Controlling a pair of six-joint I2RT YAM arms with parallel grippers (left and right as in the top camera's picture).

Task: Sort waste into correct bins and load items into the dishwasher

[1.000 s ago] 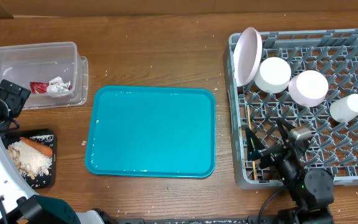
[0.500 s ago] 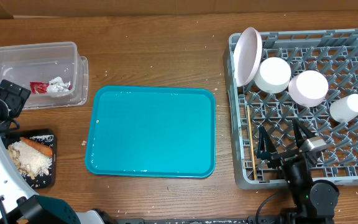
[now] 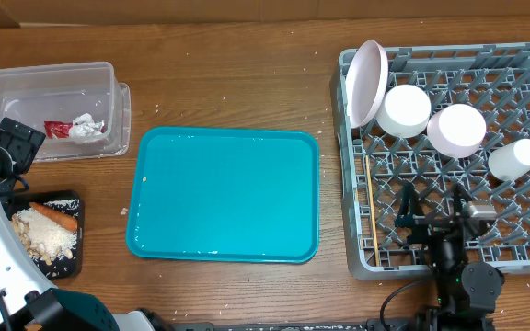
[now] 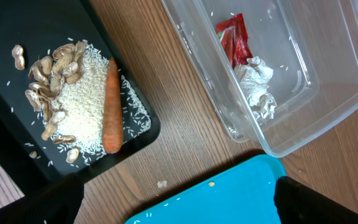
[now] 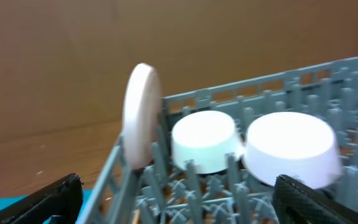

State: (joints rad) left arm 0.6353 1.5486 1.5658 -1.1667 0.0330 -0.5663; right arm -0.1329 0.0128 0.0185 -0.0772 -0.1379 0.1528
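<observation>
The grey dish rack at the right holds an upright white plate, a bowl, a second round dish and a cup. The chopsticks lie along its left side. My right gripper is open and empty over the rack's front, right of the chopsticks. The clear tub holds the red wrapper and napkin. The black tray holds food scraps and the carrot. My left gripper is open and empty above them.
The teal serving tray lies bare mid-table, its corner visible in the left wrist view. Small crumbs dot the wood. In the right wrist view the plate and bowl stand ahead of the open fingers.
My right gripper has moved right, away from the chopsticks, which now lie free along the rack's left side. The left arm has not moved.
</observation>
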